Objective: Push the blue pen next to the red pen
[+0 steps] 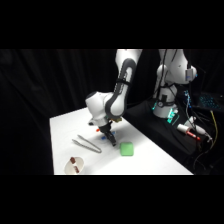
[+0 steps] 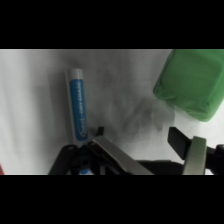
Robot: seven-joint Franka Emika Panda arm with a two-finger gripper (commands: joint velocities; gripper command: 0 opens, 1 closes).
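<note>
The blue pen (image 2: 77, 106), blue with a whitish end, lies on the white table just left of my left finger (image 2: 116, 154) in the wrist view. My gripper (image 2: 156, 152) is open, with only bare table between the fingers. In the side view the gripper (image 1: 108, 137) is down at the table's middle, and blue bits on both sides of it are all that show of the pen there. The red pen is only a sliver at the bottom-left edge of the wrist view, and a red spot just left of the gripper in the side view.
A green block (image 2: 192, 82) sits just beyond my right finger, and in the side view the block (image 1: 126, 148) is to the gripper's right. Metal tongs (image 1: 87, 144) lie to its left. A small white bowl (image 1: 75, 164) with brown bits stands near the table's front edge.
</note>
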